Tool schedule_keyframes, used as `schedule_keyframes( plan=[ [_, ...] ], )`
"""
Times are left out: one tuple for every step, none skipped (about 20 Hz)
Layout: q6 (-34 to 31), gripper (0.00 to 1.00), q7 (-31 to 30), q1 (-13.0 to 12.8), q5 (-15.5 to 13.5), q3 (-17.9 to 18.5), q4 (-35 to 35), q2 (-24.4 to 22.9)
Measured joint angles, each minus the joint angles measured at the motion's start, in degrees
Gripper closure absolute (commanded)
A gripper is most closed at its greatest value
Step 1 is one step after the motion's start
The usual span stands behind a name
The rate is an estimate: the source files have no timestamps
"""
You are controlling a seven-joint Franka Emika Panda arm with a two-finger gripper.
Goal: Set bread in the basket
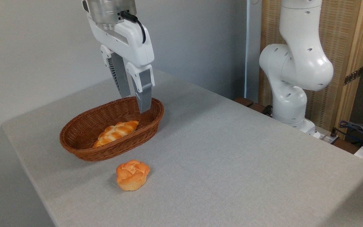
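Nearest the camera: a small round rose-shaped bun point(132, 175), orange, upright on the grey table point(232, 151), just in front of the basket and apart from it. Nothing else on the near cloth.

Behind the bun: the basket point(83, 148), oval brown wicker, low sloping sides, long axis running from near left to far right. Inside it, the bread point(116, 133), a braided golden loaf with pale seams, lying flat along the floor of the basket, toward the near wall, one tapered end pointing to the far right end. Fully within the rim; no part hanging over.

Above the far right end of the basket: the gripper point(135, 101), pointing down, fingers spread fully with clear air between them, gripping nothing. Right fingertip seen in front of the far rim, left fingertip a little higher against the table beyond; contact with the wicker not judged, though looks clear of it. Bread below and to the left of the fingertips, apart from them, untouched. No obstacle between gripper and loaf.

Farther back on the right: the white robot base point(290, 94) at the table's far edge, a woven panel in a wooden frame point(342, 47) behind it, and cables point(358, 129) at the far right. Plain grey wall point(27, 47) behind the rest.
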Motion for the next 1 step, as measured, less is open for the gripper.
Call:
schedule_keyframes(
  plan=[
    [0.01,0.00,0.00,0.02,0.00,0.01,0.00,0.00]
  ],
)
